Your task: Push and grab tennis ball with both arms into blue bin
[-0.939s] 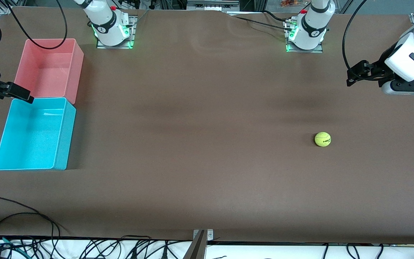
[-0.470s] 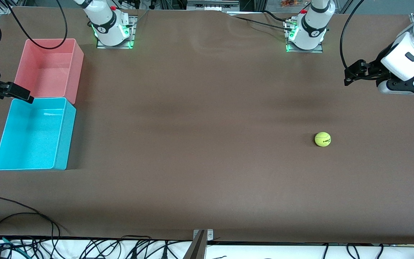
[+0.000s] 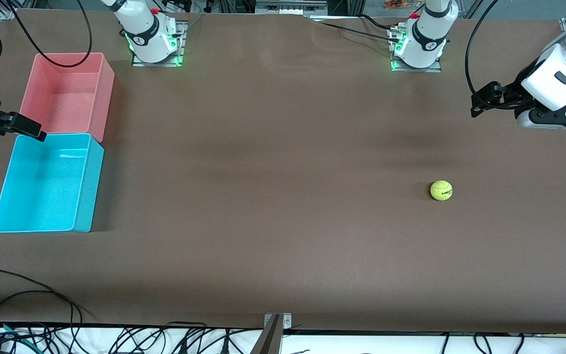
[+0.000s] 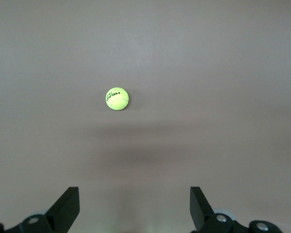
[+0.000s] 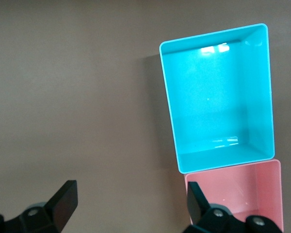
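The tennis ball [image 3: 441,190] lies alone on the brown bench [image 3: 273,206], toward the left arm's end and well apart from both bins. Its dark logo shows in the left wrist view [image 4: 117,99].

The left hand [image 3: 482,101] hangs in the air over the bench edge at the left arm's end, up from the ball and not touching it. Its fingers [image 4: 68,206] stand wide apart with nothing between them.

The blue bin [image 3: 84,189] sits at the right arm's end of the bench, its floor bare. The pink bin [image 3: 106,93] stands just beside it, touching or nearly so, farther from the front camera.

The right hand [image 3: 22,129] hovers over the line where the two bins meet. Its fingers [image 5: 63,199] are spread apart and hold nothing.
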Controlling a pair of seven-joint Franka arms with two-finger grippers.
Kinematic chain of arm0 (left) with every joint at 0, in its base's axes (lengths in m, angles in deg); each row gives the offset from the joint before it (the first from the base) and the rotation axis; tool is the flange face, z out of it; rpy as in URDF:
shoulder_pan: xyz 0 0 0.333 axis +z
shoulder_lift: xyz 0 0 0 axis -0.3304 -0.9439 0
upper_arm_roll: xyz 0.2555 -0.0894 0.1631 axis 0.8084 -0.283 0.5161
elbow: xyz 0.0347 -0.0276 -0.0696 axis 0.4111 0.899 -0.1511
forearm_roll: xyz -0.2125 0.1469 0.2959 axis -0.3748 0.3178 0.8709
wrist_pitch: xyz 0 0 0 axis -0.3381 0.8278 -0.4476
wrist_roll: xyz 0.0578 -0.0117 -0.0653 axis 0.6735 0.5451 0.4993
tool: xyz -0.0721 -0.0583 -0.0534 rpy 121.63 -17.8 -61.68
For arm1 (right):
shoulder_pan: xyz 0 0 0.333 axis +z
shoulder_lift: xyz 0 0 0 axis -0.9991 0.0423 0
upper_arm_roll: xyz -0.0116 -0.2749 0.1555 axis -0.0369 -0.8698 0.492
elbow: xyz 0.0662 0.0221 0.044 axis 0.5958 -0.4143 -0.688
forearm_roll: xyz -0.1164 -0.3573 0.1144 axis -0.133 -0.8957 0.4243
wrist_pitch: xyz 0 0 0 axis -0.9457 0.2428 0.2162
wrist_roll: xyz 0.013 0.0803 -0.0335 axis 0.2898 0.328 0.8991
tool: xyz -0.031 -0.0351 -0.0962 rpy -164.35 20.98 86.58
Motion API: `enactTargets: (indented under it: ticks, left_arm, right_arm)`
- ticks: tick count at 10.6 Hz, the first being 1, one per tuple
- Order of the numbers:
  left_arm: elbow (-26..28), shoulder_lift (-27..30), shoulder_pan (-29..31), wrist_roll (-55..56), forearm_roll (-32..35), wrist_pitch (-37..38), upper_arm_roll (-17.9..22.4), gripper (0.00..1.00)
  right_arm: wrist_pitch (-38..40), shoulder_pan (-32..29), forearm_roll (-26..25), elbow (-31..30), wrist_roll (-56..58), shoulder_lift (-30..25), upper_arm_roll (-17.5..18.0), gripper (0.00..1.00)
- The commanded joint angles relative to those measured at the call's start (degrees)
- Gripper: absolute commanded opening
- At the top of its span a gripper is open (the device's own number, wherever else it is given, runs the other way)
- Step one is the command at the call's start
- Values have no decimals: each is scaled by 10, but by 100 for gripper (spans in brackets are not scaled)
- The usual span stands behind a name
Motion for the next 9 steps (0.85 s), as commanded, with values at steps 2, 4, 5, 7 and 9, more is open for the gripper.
enactTargets:
  ticks: [2, 4, 5, 7, 9]
  left_arm:
    - [-8, 0, 4, 0, -4, 10, 5, 100]
    - [-8, 1, 4, 0, -4, 10, 4, 100]
    - [-8, 1, 4, 0, -4, 10, 4, 100]
    - [-8, 0, 5, 0, -4, 10, 6, 100]
    - [-8, 1, 5, 0, -4, 10, 6, 100]
  right_arm:
    - [14, 3, 8, 14, -1, 3, -4, 100]
    - [30, 2, 9, 19, 2, 3, -5, 100]
    - [31, 1, 10, 27, 2, 4, -4, 100]
    - [30, 2, 10, 27, 0, 5, -4, 100]
    - [29, 1, 10, 27, -1, 5, -4, 100]
